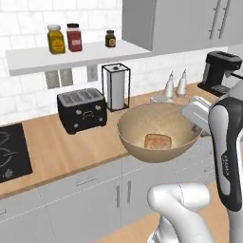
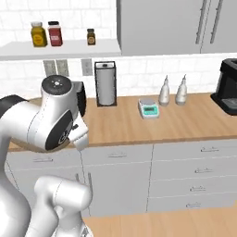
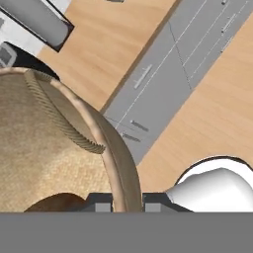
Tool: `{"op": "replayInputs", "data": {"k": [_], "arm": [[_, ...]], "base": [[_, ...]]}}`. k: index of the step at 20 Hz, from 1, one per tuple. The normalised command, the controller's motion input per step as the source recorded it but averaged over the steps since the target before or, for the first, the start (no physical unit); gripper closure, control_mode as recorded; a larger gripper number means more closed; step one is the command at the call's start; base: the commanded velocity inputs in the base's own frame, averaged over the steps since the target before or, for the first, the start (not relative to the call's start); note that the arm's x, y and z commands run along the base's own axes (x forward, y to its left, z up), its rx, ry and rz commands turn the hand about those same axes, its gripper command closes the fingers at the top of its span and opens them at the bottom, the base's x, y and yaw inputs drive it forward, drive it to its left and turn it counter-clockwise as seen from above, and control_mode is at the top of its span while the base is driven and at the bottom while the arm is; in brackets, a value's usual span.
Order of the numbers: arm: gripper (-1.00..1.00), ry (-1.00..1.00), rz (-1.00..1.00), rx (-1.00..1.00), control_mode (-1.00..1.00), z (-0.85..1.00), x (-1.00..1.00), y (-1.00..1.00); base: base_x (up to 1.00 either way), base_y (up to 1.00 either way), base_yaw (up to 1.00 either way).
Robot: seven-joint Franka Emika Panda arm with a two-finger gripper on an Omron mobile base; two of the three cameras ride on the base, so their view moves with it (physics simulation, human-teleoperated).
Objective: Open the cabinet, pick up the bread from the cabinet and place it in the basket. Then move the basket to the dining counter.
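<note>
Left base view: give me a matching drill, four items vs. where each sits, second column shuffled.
Items:
1. bread
2. yellow jar
3. toaster
4. coffee machine

Places:
A. on the wall shelf
B. inside the basket
C. far right of the counter
D. on the counter, left of the paper towel holder

Pairs: 1-B, 2-A, 3-D, 4-C

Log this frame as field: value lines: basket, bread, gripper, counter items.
basket: round tan woven bowl-shaped basket, held up at the front edge of the wood counter
bread: golden-brown bread piece lying inside the basket
gripper: two-finger gripper, jaws astride the basket rim, one inside, one outside
cabinet: grey upper cabinet, doors closed
counter items: black toaster, paper towel holder, black coffee machine
shelf: yellow jar, red jar
</note>
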Motion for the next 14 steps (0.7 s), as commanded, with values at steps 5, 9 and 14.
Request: {"op": "replayInputs", "data": {"k": [5, 9, 14], "arm": [[1.0, 0.0, 0.0, 0.0, 1.0, 0.0, 0.0, 0.0], [1.0, 0.0, 0.0, 0.0, 1.0, 0.0, 0.0, 0.0], [1.0, 0.0, 0.0, 0.0, 1.0, 0.0, 0.0, 0.0]], "base": [[0.0, -0.06, -0.89], [-0.25, 0.0, -0.88], [-0.41, 0.0, -0.85]]}}
